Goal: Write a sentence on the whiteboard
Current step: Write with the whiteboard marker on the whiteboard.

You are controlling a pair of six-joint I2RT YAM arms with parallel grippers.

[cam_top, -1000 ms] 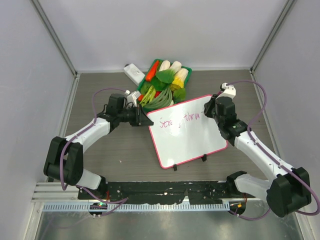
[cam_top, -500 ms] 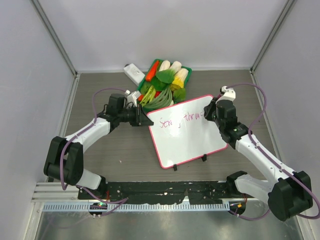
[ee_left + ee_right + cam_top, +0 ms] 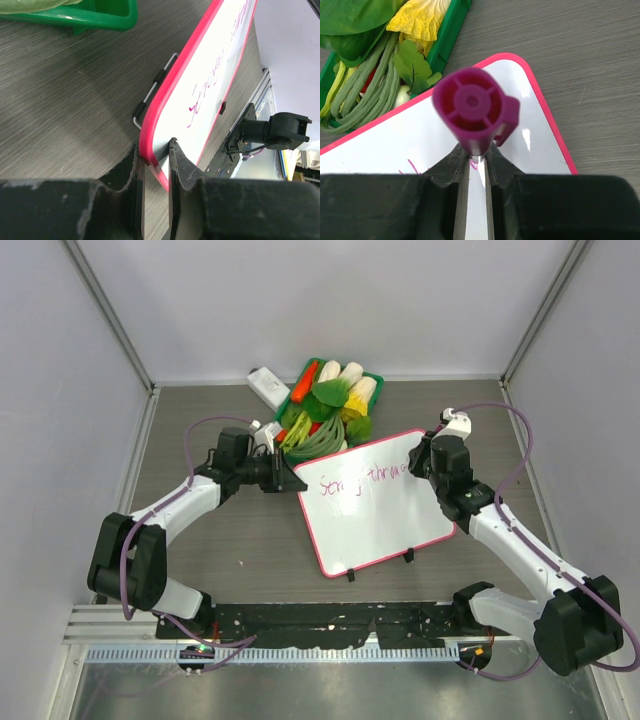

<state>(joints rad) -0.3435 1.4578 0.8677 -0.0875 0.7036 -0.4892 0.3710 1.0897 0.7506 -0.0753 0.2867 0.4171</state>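
1. Whiteboard (image 3: 380, 525): white with a pink-red rim, propped up at a slant, skewed at the middle of the table (image 3: 220, 540). Its far edge is just beside the basket.
2. Sentence (image 3: 352, 481): thin magenta handwriting across the far part of the whiteboard. One line shows, reading roughly "Strong thro"; its end is hidden behind the right gripper.
3. Left gripper (image 3: 154, 150): jaws clamped on the whiteboard's rim at its left corner.
4. Right gripper (image 3: 476, 152): closed on a magenta marker (image 3: 472, 107) over the whiteboard's far right corner. The marker's tip is hidden.
5. Basket (image 3: 100, 19): green, filled with vegetables.
6. Block (image 3: 265, 386): white, left of the basket.
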